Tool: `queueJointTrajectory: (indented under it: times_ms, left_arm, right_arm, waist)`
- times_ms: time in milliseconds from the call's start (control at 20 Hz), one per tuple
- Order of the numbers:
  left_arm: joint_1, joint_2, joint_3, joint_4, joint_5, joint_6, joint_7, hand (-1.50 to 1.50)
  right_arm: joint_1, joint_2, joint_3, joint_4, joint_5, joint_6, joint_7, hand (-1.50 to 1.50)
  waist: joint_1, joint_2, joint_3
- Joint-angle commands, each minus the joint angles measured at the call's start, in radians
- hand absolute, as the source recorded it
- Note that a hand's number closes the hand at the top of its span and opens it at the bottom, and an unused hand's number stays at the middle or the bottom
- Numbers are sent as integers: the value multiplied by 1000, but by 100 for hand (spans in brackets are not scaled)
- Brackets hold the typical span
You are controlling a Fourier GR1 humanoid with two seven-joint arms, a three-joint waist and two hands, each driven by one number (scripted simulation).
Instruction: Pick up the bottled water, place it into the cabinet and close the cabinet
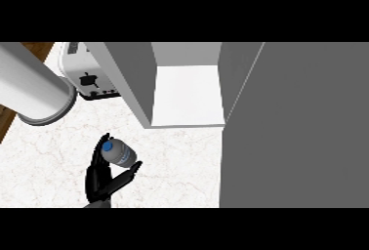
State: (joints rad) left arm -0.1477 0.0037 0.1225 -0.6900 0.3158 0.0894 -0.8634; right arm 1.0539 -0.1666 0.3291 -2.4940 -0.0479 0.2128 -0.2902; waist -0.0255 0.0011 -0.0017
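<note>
One hand showing, left hand (97, 178) at 7 o'clock, fingers and thumb open round bottled water (117, 152), cabinet (137, 78) open at 12 o'clock, door (302, 127) at 3 o'clock, toaster (90, 78) at 11 o'clock

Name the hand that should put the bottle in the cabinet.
Left: the left hand is open round the water bottle, near the open cabinet; the right hand is not in view.

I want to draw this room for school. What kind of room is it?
Most likely a kitchen. A toaster stands on a white marbled counter, next to an open cabinet with a bare shelf. The robot hand is open round a bottled water on the counter.
</note>
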Motion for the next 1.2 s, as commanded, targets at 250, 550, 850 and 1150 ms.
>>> queueJointTrajectory:
  times_ms: [250,550,850,1150]
  left_arm:
    - [-88,-4,22,166,101,-91,-106,150]
    - [-140,2,26,183,94,-133,-108,150]
    - [-91,33,-70,164,44,-265,-87,150]
    - [-101,30,-114,115,19,-296,-48,150]
  right_arm:
    - [13,-15,11,-93,-10,-17,61,-150]
    - [17,-16,25,-107,15,-28,52,-150]
    - [-17,-7,5,-82,-6,-42,54,-150]
    - [-66,-20,-45,-37,-78,-29,43,-150]
  waist:
    - [6,0,0]
    - [1,0,0]
    - [10,1,0]
    - [19,0,1]
